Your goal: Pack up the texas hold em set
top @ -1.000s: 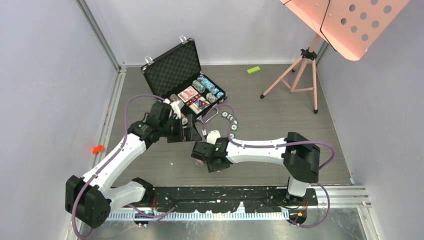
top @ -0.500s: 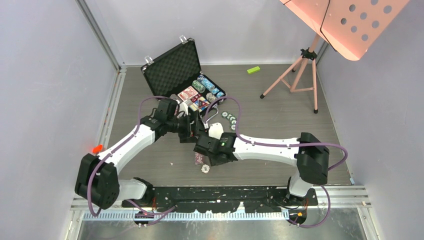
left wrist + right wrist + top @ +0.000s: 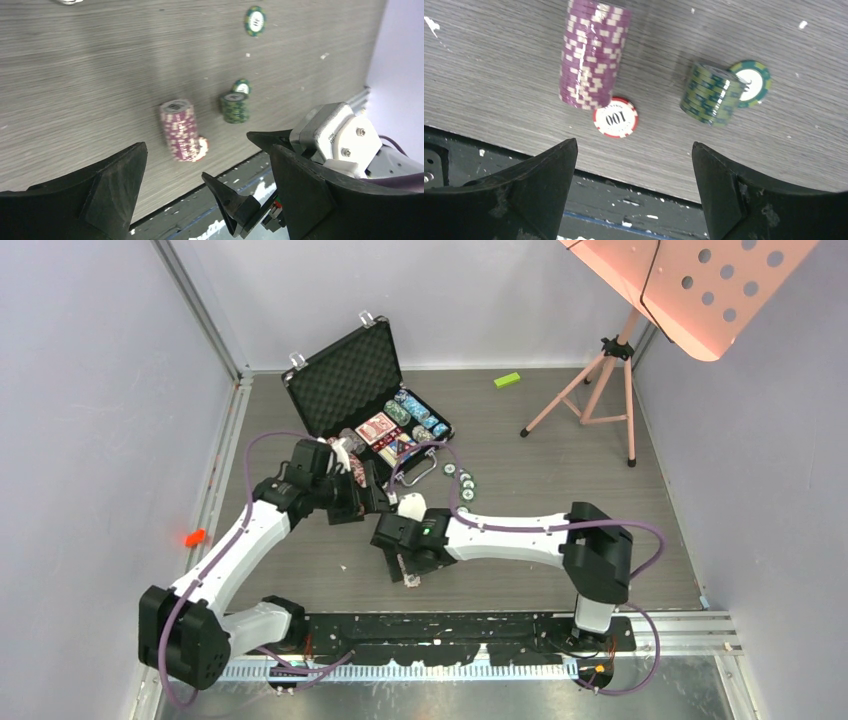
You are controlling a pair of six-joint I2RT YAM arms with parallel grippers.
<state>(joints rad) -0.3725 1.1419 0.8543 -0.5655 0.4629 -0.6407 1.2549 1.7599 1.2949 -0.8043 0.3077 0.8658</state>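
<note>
The black briefcase (image 3: 345,375) lies open at the back, with striped chips (image 3: 415,412) and red-backed cards (image 3: 378,427) in its tray. Near the table's front edge a tall purple chip stack (image 3: 594,55) stands upright beside a flat red chip (image 3: 615,117), with a short green stack (image 3: 711,92) and a flat green chip (image 3: 751,82) to one side. My right gripper (image 3: 634,145) hovers open just in front of them, holding nothing. My left gripper (image 3: 207,150) is also open and empty, looking down on the purple stack (image 3: 181,131) and green stack (image 3: 234,107). No dice show.
Several loose chips (image 3: 462,480) lie by the case handle. A small green block (image 3: 507,380) and a pink tripod (image 3: 600,380) stand at the back right. A red object (image 3: 194,537) sits at the left wall. The black base rail (image 3: 480,625) borders the near edge.
My right gripper has opened and let go of the green chip stack, which now stands free on the table. The left arm swung right, then drew back left.
</note>
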